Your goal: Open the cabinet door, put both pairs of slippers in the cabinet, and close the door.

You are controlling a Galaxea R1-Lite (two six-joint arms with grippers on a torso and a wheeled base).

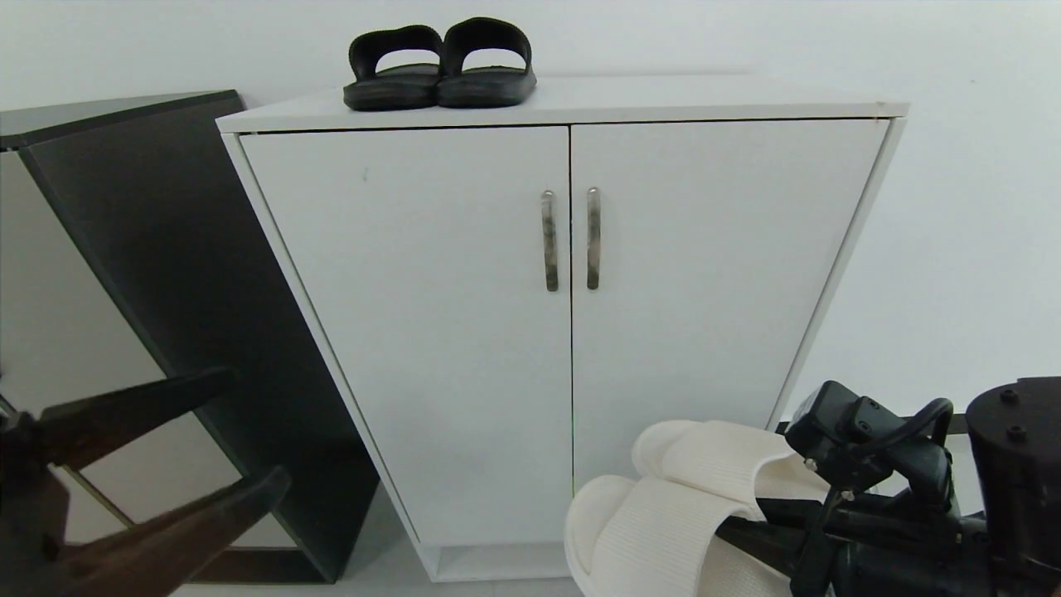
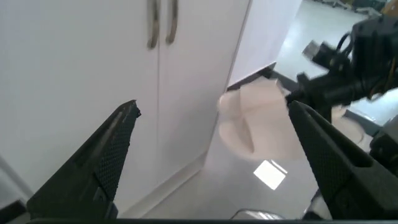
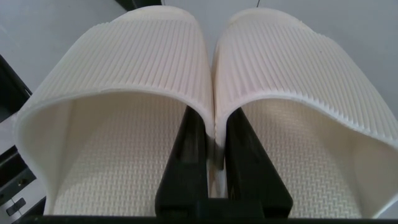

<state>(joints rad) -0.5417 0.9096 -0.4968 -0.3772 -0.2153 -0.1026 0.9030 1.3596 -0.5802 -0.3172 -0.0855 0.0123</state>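
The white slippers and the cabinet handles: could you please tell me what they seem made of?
The white slippers look like soft moulded foam or rubber: matte cream, ribbed straps, pebbled footbeds. The cabinet handles look like brushed metal, given their dull grey sheen; coated plastic is possible.

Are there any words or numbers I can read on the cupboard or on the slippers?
There is no text to read in these pictures.
The white cabinet: plain doors, no label or sign.
The black slippers on top of it: no print visible.
The white slippers clamped in the right tool: just ribbed straps, no print.
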